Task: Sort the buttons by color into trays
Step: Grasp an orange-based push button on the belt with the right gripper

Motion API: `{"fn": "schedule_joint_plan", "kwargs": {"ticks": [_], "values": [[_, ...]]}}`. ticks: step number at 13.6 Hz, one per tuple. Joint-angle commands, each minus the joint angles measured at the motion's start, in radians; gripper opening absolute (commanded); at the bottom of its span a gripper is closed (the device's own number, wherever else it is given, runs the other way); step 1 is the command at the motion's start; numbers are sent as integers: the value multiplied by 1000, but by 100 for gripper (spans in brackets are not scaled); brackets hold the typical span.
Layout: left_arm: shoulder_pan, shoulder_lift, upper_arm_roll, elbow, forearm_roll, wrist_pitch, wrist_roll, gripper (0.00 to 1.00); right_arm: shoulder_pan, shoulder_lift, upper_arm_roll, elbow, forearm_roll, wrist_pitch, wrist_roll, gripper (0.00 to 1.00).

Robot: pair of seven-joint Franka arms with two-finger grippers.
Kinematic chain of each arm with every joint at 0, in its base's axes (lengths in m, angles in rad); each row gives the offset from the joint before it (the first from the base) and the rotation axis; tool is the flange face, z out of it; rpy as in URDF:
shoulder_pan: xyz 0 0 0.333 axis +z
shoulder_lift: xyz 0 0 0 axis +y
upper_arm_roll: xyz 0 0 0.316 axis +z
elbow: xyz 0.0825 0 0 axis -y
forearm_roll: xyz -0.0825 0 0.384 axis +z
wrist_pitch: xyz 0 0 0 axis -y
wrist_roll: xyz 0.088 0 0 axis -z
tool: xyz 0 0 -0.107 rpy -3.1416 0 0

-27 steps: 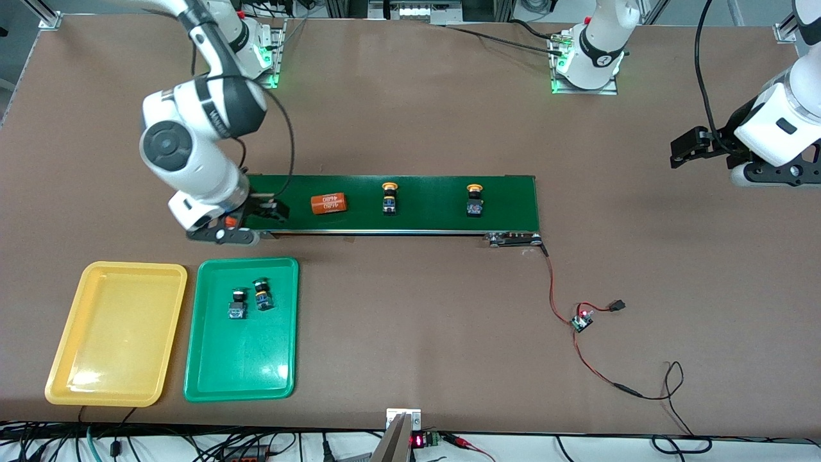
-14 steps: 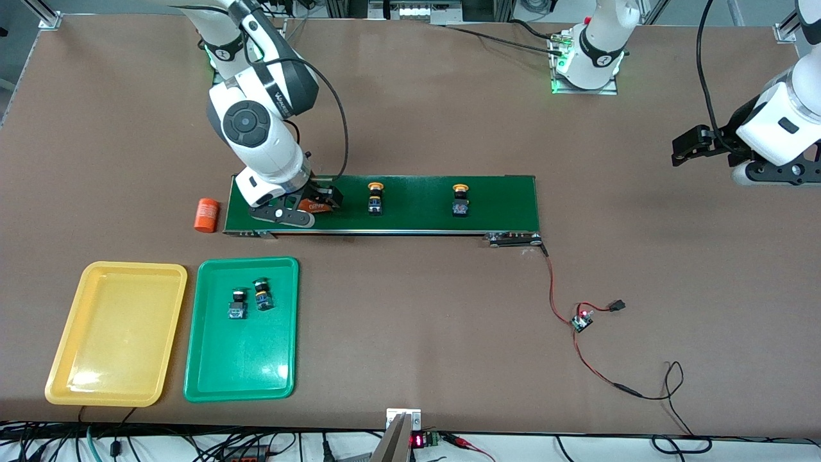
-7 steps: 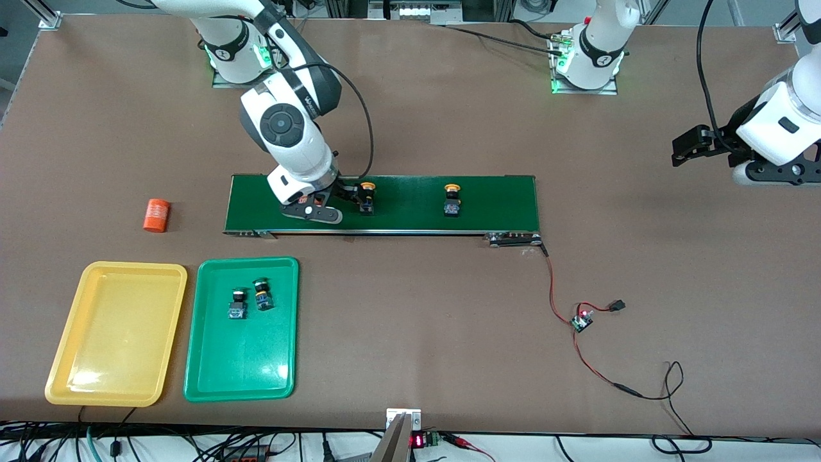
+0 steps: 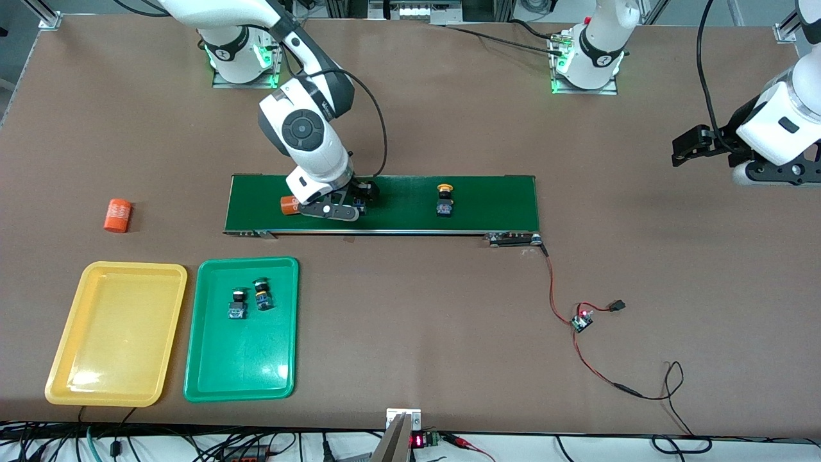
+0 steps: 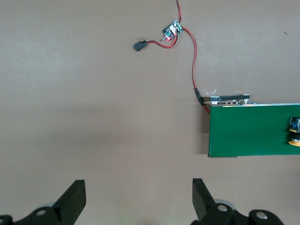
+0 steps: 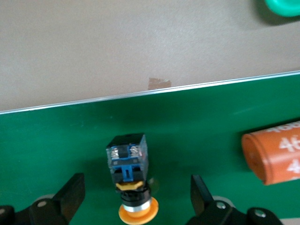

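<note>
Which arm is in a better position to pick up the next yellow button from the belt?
Right. The right gripper hangs open with a yellow button between its fingers on the belt. The left gripper waits open over bare table.

orange cylinder (image 6: 276, 152) crowds yellow button (image 6: 129, 171) | right end effector (image 6: 136, 197) straddles it, fingers apart
</note>
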Motion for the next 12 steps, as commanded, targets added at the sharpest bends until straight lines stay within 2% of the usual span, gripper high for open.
{"fn": "schedule_joint_plan", "kwargs": {"ticks": [1, 2, 3, 4, 6, 9, 12], "values": [[-1, -7, 2, 8, 5, 0, 17, 100, 5, 12, 1, -1, -18, 19, 19, 100], [-1, -7, 2, 9, 5, 0, 17, 100, 5, 17, 1, -4, -19, 19, 8, 92], [-1, -7, 2, 9, 5, 0, 17, 100, 5, 20, 1, -6, -21, 19, 6, 72], [-1, -5, 2, 9, 5, 0, 18, 100, 2, 20, 0, -6, -25, 17, -4, 46], [-1, -7, 2, 9, 5, 0, 18, 100, -4, 20, -2, -9, -25, 13, -38, 19], [-1, -7, 2, 9, 5, 0, 18, 100, -8, 20, -8, -9, -27, 10, -53, 0], [-1, -7, 2, 9, 5, -1, 18, 100, -13, 11, -55, 0, -25, -18, -166, 0]]}}
